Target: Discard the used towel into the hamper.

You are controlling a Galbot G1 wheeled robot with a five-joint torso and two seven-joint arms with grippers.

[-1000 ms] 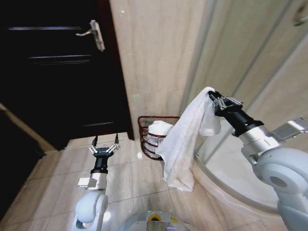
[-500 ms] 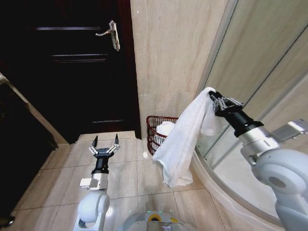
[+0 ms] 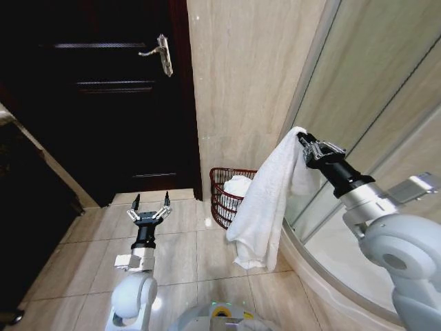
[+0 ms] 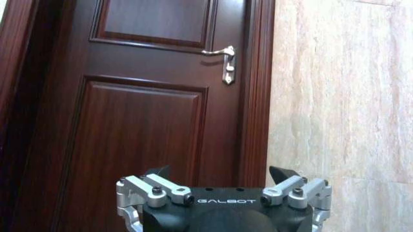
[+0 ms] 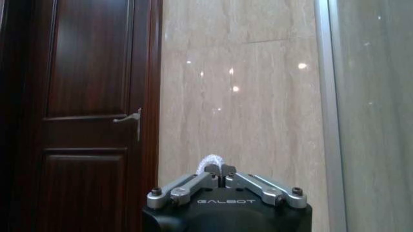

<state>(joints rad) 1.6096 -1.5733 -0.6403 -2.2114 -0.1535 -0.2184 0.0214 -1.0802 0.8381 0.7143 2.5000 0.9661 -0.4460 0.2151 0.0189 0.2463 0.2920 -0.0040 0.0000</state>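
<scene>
White terry towel draped long from the right gripper, pinched at its top corner by clenched jaws, at about two o'clock from the head view's centre. Hanging down past the small round dark red-brown openwork hamper of thin horizontal bars, which stands on the beige floor tiles against the cream marble wall, just at five o'clock of centre. Lower folds of the towel overlapping the hamper's near right side; a second pale cloth lying inside it. Left gripper low at seven o'clock, jaws spread and holding nothing, raised above the tiles, well apart from the hamper. Dark wooden door with a silver lever handle at ten o'clock; frosted glass shower screen at three o'clock.

From the left wrist: left gripper with fingers wide apart, facing the dark door and its handle.

From the right wrist: right gripper shut tight, a tuft of white towel poking from between the fingertips, marble wall ahead.
</scene>
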